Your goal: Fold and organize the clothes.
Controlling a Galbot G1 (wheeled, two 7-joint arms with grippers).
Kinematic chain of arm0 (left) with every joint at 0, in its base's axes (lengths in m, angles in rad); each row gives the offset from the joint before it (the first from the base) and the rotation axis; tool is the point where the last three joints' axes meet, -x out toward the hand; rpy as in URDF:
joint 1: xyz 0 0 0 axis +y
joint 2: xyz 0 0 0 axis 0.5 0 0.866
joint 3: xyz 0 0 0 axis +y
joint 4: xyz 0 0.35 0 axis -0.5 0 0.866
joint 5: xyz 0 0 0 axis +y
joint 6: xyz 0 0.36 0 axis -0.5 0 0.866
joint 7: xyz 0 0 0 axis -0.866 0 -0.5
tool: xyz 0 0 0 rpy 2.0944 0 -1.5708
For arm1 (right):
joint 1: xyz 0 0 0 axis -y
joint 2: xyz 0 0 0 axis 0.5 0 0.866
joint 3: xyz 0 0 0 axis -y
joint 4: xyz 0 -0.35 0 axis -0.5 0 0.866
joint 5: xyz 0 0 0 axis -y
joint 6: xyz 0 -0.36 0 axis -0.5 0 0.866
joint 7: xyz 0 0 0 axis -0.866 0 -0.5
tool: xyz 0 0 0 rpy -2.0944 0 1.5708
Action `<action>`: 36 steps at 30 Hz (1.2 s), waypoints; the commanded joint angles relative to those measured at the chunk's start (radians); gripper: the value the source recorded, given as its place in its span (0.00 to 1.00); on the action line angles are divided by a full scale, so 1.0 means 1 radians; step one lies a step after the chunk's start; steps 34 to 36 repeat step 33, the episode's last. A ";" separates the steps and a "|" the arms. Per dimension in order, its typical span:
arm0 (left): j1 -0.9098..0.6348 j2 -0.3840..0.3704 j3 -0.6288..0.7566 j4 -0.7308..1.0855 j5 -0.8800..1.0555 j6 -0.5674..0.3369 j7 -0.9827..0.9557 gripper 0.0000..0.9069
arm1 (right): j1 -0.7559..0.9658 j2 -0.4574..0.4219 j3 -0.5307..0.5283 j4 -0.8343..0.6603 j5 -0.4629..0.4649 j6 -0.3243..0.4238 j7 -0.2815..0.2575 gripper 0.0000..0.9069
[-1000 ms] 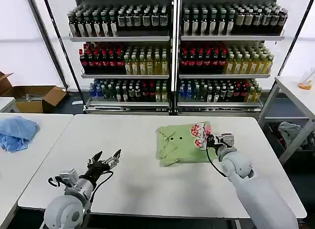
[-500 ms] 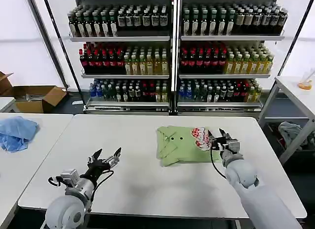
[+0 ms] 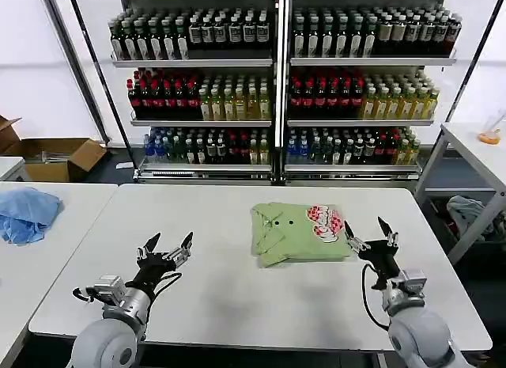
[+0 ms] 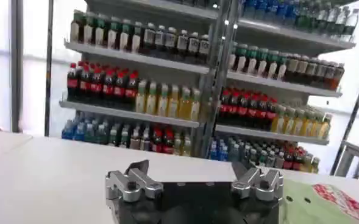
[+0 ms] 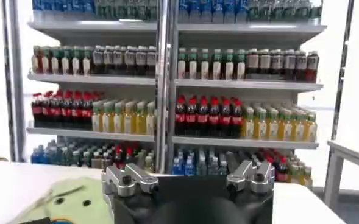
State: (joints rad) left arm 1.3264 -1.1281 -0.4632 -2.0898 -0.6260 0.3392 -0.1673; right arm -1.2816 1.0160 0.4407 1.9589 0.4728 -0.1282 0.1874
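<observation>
The right gripper (image 3: 373, 241) hangs just off the shirt's near right corner, fingers spread wide and holding nothing, raised clear of the table (image 3: 237, 297). The left gripper (image 3: 168, 252) hovers over the table's near left part, well apart from the shirt, also spread wide and empty; in its wrist view the two fingers (image 4: 128, 180) stand far apart above the white top.

The shirt (image 3: 296, 233) lies on the table's right half as a compact, roughly square bundle, collar and buttons toward the left, the red-and-white print (image 3: 324, 220) at its far right corner. Its near left edge looks slightly uneven, with a layer poking out.

The folding looks close to finished. To end it well, both grippers should lift straight away without snagging a layer, and any tidying press should come down flat on the uneven edge, not drag across the bundle. A blue cloth (image 3: 25, 213) sits on the neighbouring table, no part of this job.
</observation>
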 commanded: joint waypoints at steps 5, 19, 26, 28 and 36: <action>0.018 0.008 -0.017 -0.016 0.042 -0.015 0.003 1.00 | -0.244 0.030 0.108 0.148 0.022 0.055 -0.022 1.00; 0.015 0.011 -0.006 -0.013 0.050 -0.016 0.004 1.00 | -0.199 0.035 0.099 0.158 -0.003 0.028 0.000 1.00; 0.021 0.016 -0.014 -0.023 0.051 -0.018 0.006 1.00 | -0.191 0.046 0.094 0.159 -0.025 0.027 0.012 1.00; 0.025 0.018 -0.016 -0.028 0.051 -0.018 0.006 1.00 | -0.189 0.048 0.093 0.161 -0.038 0.022 0.014 1.00; 0.027 0.021 -0.017 -0.030 0.053 -0.017 0.006 1.00 | -0.168 0.066 0.098 0.147 0.012 0.017 0.012 1.00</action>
